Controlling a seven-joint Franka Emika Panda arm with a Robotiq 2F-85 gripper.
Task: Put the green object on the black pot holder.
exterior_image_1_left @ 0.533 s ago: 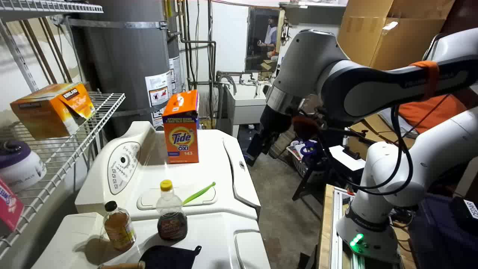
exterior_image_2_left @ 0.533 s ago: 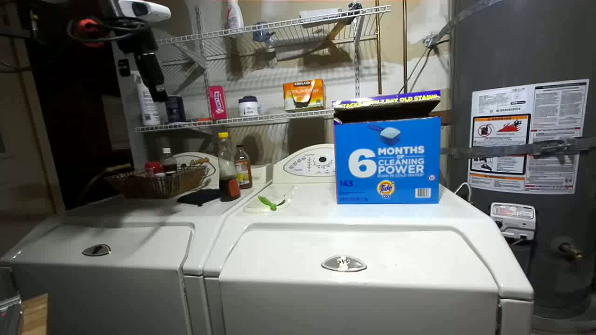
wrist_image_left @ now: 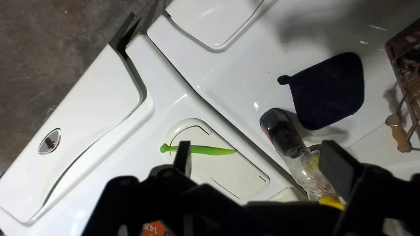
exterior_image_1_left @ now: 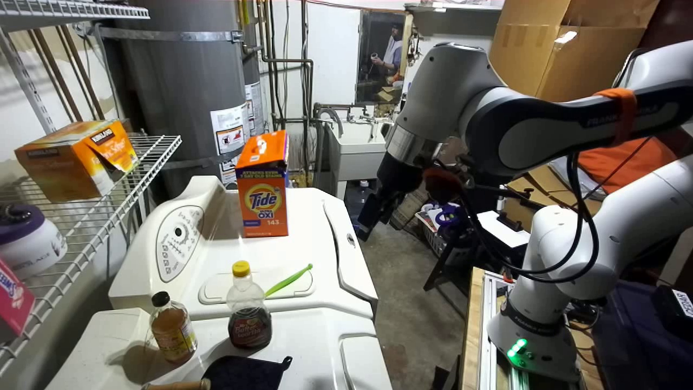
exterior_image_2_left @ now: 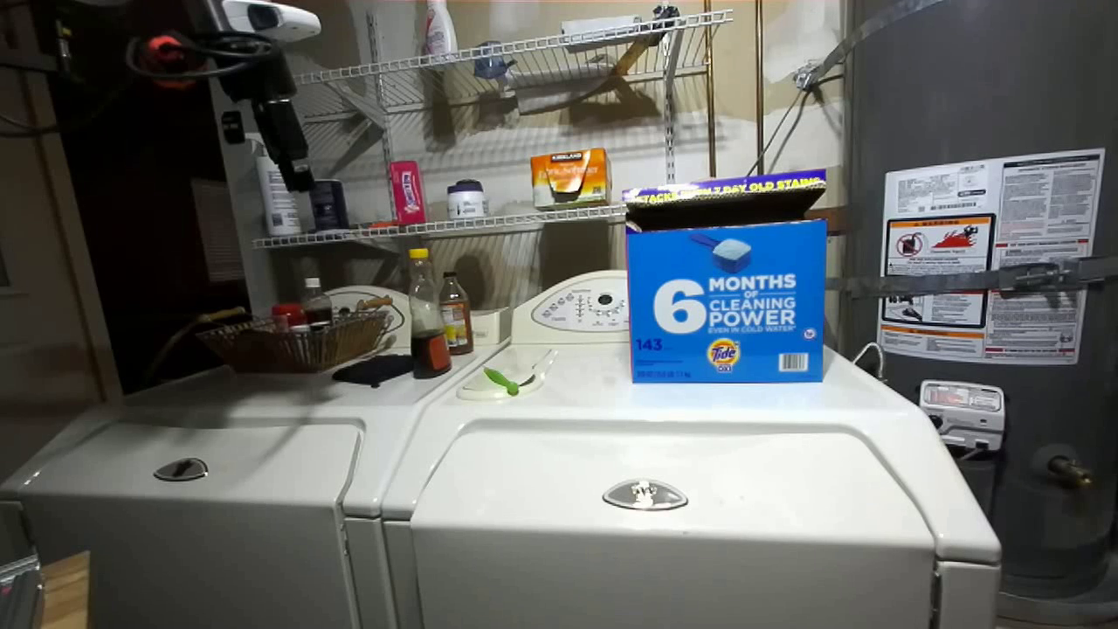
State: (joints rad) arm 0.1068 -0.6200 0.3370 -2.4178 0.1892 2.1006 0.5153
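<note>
Wrist view, gripper (wrist_image_left: 257, 154) with its fingers standing wide apart, green object (wrist_image_left: 210, 150) lying on pale inset panel (wrist_image_left: 242, 177) of a white machine (wrist_image_left: 105, 85), yellow-capped bottle (wrist_image_left: 283, 132) upright on the adjoining machine (wrist_image_left: 242, 82), black pot holder (wrist_image_left: 328, 91) lying flat just beside that bottle, wood-handled basket (wrist_image_left: 403, 41) near it.

Wrist view: green object (wrist_image_left: 211, 150) at centre smooth, plastic-looking, faint sheen; black pot holder (wrist_image_left: 328, 91) at upper right matt cloth; white appliance top (wrist_image_left: 242, 85) beneath it smooth and glossy; wooden handle (wrist_image_left: 398, 133) at right edge smooth. In an exterior view the Tide box (exterior_image_1_left: 264, 211) left of centre is printed cardboard, the water heater (exterior_image_1_left: 173, 92) at upper left smooth metal, the floor (exterior_image_1_left: 417, 303) at lower centre matt, concrete-like.
</note>
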